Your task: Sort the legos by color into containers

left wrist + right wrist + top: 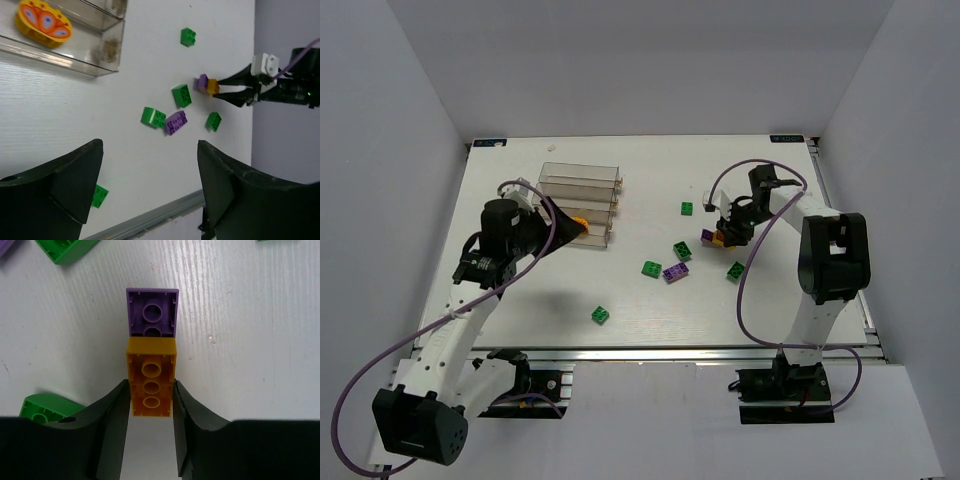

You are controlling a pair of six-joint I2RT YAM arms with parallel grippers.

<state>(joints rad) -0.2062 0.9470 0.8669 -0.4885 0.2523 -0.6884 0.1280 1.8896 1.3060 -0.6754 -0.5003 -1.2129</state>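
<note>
While my right gripper [151,388] pinches the orange-yellow brick [151,377] across its width, my fingers [111,425] stand narrow, both pads pressed flat against its long sides. Only the near part of the brick sits between them, and the rest juts out past my tips. Straight ahead of the fingers a purple brick [152,311] touches its far end, lined up end to end with the one I hold. Whether the two are joined I cannot tell, nor whether my brick rests on the white table [250,340] or hangs just above it. A green brick [47,407] lies close beside the outer face of one finger. Another green brick [65,250] lies well ahead and off to that same side, near a second purple brick [675,272].

My left gripper [150,150] hangs open, its fingers spread wide with nothing between them. The containers [107,50] lie ahead of those fingers and off to one side. A patterned yellow piece [44,24] lies in one of the bins at the end nearest them; which bin, I cannot tell. A lone green brick [99,195] peeks out from behind one left finger, well apart from the rest.
</note>
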